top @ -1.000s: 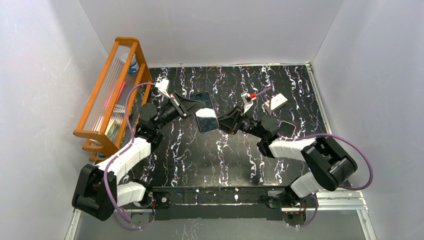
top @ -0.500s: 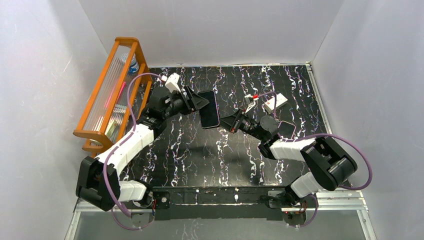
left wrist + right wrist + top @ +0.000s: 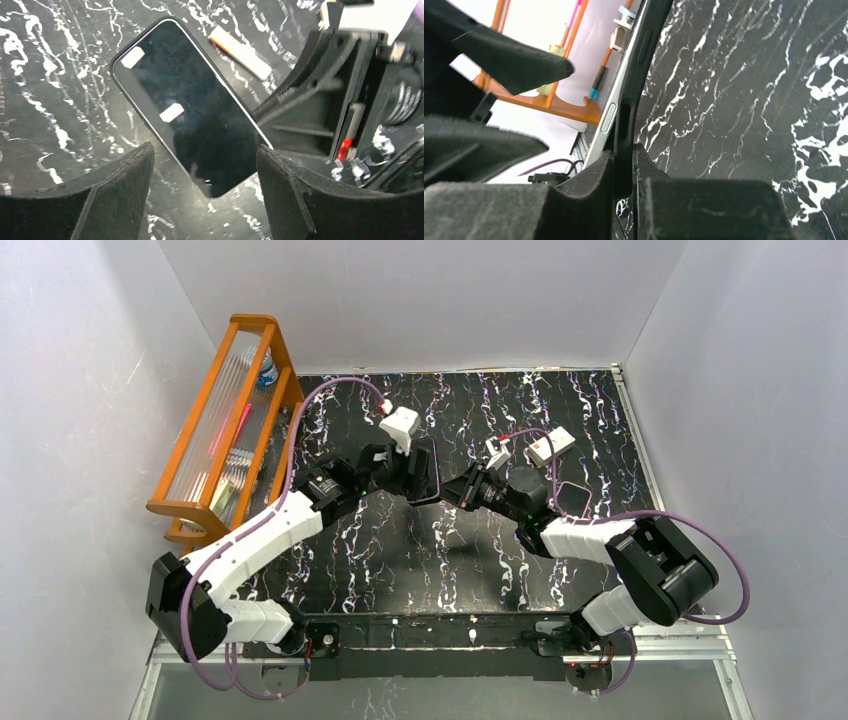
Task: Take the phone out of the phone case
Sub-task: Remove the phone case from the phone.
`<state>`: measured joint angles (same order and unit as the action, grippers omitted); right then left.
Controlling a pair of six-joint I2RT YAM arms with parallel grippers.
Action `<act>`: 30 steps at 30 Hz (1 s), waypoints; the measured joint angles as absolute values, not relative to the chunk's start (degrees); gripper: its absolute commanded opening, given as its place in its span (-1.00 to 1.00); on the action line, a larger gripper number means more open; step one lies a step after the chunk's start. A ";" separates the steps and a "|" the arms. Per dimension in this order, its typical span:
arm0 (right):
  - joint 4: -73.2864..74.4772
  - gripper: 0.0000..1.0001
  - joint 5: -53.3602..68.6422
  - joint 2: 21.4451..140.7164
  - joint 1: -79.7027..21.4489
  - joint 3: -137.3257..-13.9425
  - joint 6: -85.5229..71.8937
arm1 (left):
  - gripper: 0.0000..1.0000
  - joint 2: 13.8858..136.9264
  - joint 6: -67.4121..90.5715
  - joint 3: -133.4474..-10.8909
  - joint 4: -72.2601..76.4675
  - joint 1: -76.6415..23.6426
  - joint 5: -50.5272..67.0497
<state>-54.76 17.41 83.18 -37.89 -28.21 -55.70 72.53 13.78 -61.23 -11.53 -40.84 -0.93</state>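
Note:
The phone (image 3: 190,107), dark screen with a black case rim, is held above the table by my right gripper (image 3: 457,490). In the right wrist view it runs edge-on: silver phone side (image 3: 608,117) against the black phone case (image 3: 626,112), and my right gripper (image 3: 624,167) is shut on its lower end. My left gripper (image 3: 205,192) is open, its fingers (image 3: 117,197) spread on either side of the phone's near corner without touching it. From above, the left gripper (image 3: 405,468) sits right beside the phone (image 3: 427,470).
An orange wooden rack (image 3: 225,425) with utensils stands at the left edge. A small white box (image 3: 552,445) lies at the back right, and a dark rounded flat item (image 3: 574,498) lies by the right forearm. White walls enclose the black marbled table (image 3: 400,550).
My left gripper let go and opened, and its arm came down to sit close against the phone. The right gripper took hold and the phone tilted more edge-on.

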 measured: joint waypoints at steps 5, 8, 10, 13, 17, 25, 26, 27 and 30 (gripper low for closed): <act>-48.01 -0.97 16.62 83.18 -37.89 -29.63 -56.93 | 0.44 71.55 4.21 -61.45 -15.44 -47.13 -8.12; -45.04 -0.97 16.53 83.18 -37.89 -30.70 -57.65 | 0.42 71.37 -0.97 -61.65 -15.99 -51.31 -12.60; -44.03 -0.97 16.56 83.18 -37.89 -31.09 -58.39 | 0.40 71.40 -3.79 -61.65 -16.29 -53.69 -15.44; -43.03 -0.97 16.53 83.18 -37.89 -31.18 -59.31 | 0.36 71.90 -7.40 -61.67 -16.38 -57.08 -19.33; -42.52 -0.97 16.40 83.18 -37.89 -31.18 -60.38 | 0.28 73.73 -10.48 -61.67 -15.88 -59.96 -23.49; -42.41 -0.97 16.64 83.18 -37.89 -31.18 -61.73 | 0.17 77.62 -12.25 -61.39 -12.80 -60.60 -26.87; -42.41 -0.97 16.64 83.18 -37.89 -31.18 -61.82 | 0.16 77.84 -12.43 -61.21 -12.38 -60.62 -27.11; -42.41 -0.97 16.69 83.18 -37.89 -31.18 -61.95 | 0.15 78.04 -12.67 -61.10 -12.01 -60.62 -27.35; -42.44 -0.97 16.82 83.18 -37.89 -31.18 -62.57 | 0.12 78.50 -13.04 -60.34 -10.72 -60.62 -28.14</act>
